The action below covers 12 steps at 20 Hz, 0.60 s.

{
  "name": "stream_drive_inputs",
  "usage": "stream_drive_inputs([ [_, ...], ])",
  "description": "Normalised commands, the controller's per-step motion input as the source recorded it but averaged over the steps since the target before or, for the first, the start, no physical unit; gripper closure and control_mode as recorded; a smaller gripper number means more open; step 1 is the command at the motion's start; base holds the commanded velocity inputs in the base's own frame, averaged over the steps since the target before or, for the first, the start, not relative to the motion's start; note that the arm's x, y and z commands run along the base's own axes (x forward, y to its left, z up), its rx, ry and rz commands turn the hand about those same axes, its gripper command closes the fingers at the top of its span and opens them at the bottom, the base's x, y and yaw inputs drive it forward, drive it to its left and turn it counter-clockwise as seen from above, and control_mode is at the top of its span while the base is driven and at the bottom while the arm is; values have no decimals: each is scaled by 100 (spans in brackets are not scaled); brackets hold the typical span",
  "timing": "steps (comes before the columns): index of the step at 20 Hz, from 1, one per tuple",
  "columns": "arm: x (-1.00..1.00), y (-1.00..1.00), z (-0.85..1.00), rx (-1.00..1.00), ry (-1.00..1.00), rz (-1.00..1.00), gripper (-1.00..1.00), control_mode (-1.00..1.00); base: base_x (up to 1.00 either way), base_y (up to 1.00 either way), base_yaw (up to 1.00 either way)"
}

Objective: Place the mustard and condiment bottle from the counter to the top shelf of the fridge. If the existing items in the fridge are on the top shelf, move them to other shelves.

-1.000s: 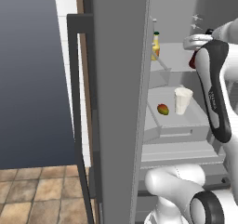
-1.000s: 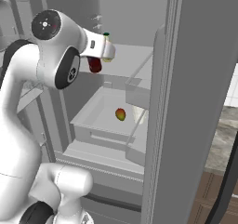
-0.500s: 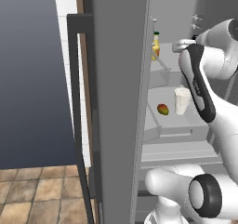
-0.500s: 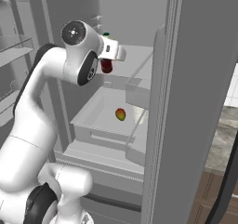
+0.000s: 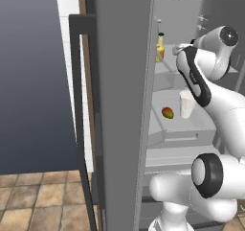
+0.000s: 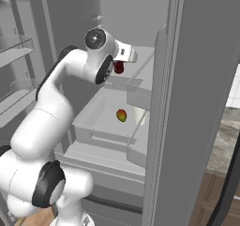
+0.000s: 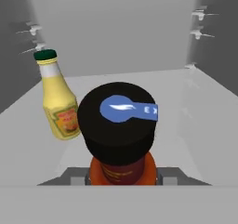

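Observation:
My gripper (image 7: 122,177) is shut on the condiment bottle (image 7: 122,125), a dark red bottle with a black cap, and holds it inside the fridge (image 5: 124,105) just over the top shelf (image 7: 190,107). From the right base, the bottle (image 6: 118,68) hangs under the hand. The mustard (image 7: 58,102), yellow with a green cap, stands upright on the top shelf to the left of the held bottle and apart from it; the left base view has the mustard (image 5: 160,46) at the shelf's left side. The counter is in view at the right edge of the right base view.
A mango-like fruit (image 5: 167,112) and a white cup (image 5: 186,104) sit side by side on a lower shelf (image 5: 191,124) below my arm. The open dark door (image 5: 38,81) stands on the left, and door bins (image 6: 14,47) show at the left of the right base view.
My arm has reached further into the fridge, carrying the condiment bottle deeper over the top shelf. The mustard, fruit and cup have not moved.

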Motion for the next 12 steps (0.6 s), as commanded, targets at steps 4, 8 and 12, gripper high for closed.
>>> stream_drive_inputs([
  [4, 60, -16, -30, 0, 8, 0, 100, -100, 0, 0, 0],
  [8, 64, -9, -22, 0, 2, 0, 100, -100, 0, 0, 0],
  [12, 39, 0, -43, -1, 1, 1, -100, -100, 0, 0, 0],
])
